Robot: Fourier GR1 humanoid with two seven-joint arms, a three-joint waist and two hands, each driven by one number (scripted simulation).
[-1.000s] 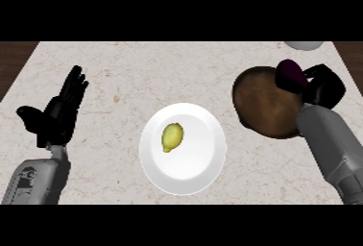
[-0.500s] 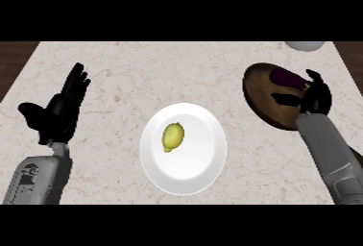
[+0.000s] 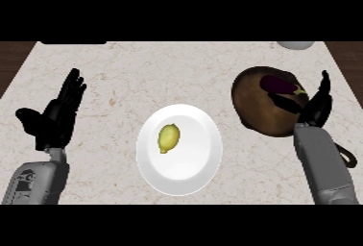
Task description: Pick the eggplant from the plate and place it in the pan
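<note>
Now my black right hand [image 3: 315, 106] stands beside the brown round pan [image 3: 257, 111] with its fingers straightened upward and nothing in them, and the dark purple eggplant [image 3: 279, 85] lies inside the pan, near its far rim, just beside my fingers. I judge the placing done and the step in hand a clean retreat: I should lift the hand up and away from the pan's right side, fingers held straight so they cannot snag the eggplant or nudge the pan by its dark handle [image 3: 344, 154] behind my forearm.

My black left hand [image 3: 51, 120] rests at the view's left, open, fingers up, holding nothing.

By count: one eggplant, one pan, one white round plate [image 3: 199, 163] in the middle of the pale marble counter [image 3: 142, 72], one small yellow lemon-like fruit [image 3: 168, 138] on that plate, and one pale rounded object [image 3: 296, 44] at the far edge, too cut off to name.
</note>
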